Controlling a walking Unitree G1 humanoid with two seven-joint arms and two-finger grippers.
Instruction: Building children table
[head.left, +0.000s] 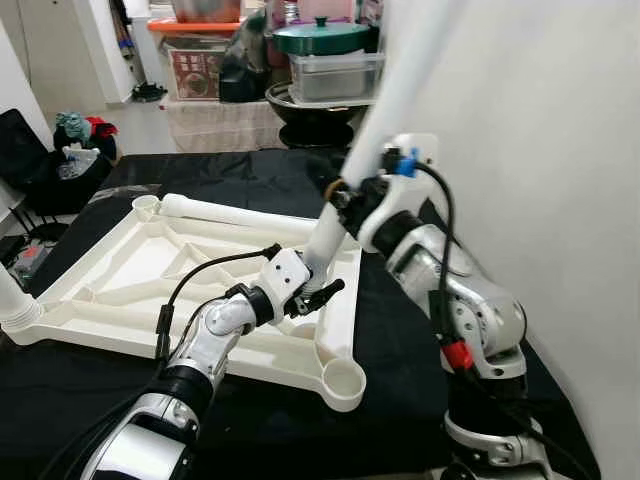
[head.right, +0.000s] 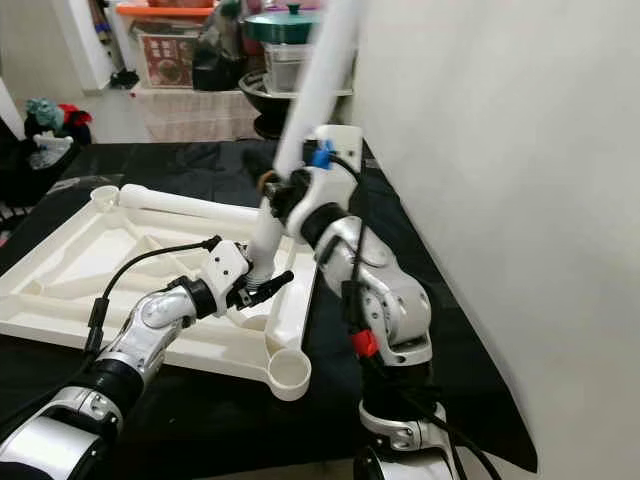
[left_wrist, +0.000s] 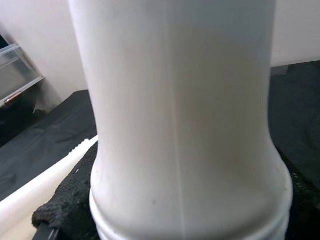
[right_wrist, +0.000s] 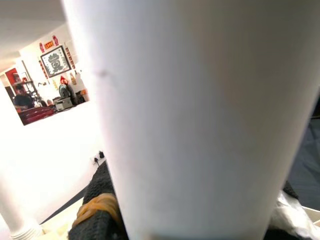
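black cloth (head.left: 400, 350) underfoot — cluttered shelves (head.left: 300, 60) beyond.

The two eye views look forward and down from the robot's head over a black-covered surface. Both take in the same scene: the white tabletop (head.left: 150, 280), the slanting leg (head.left: 385, 120), both arms, the wall on the right and the clutter beyond. The right eye view sits slightly to the side, so everything lies further left in it. Each wrist view faces the leg (left_wrist: 180, 120) from very near; the right one catches a room behind.
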